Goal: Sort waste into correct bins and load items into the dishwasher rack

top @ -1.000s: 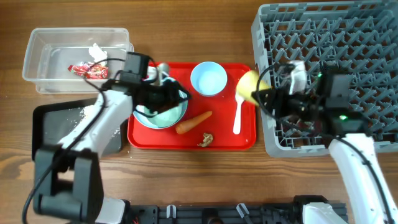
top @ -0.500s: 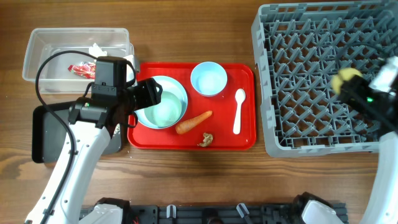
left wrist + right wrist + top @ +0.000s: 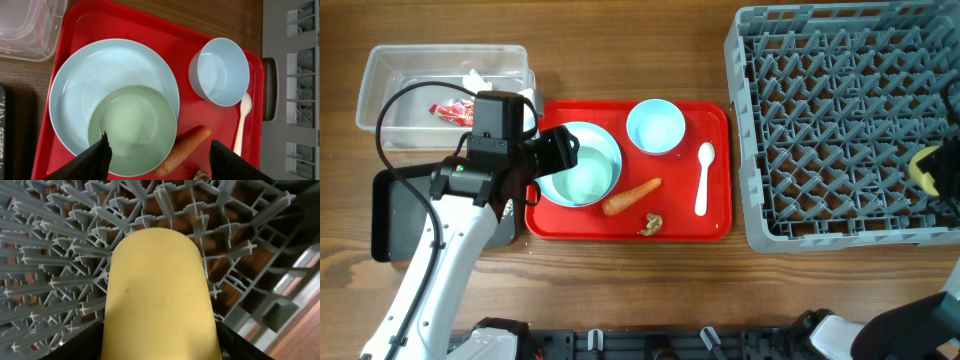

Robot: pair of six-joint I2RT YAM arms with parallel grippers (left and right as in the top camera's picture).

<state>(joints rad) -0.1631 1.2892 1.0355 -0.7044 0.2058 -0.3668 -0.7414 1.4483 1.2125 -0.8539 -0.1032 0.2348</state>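
Clear tub [image 3: 395,85]: red wrapper [image 3: 450,111], tissue [image 3: 475,80]. Right gripper [image 3: 160,342] clamps yellow cup [image 3: 157,290], long axis pointing into rack [image 3: 60,240]. Left gripper [image 3: 157,142] spread wide, empty, above bowl [image 3: 132,125] on plate [image 3: 95,70].

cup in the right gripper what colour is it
Plain yellow, no pattern; the cup shows best in the right wrist view.

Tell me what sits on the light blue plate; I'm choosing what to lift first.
A small pale green bowl rests off-centre on the round light blue plate. Anything beneath that bowl is hidden.
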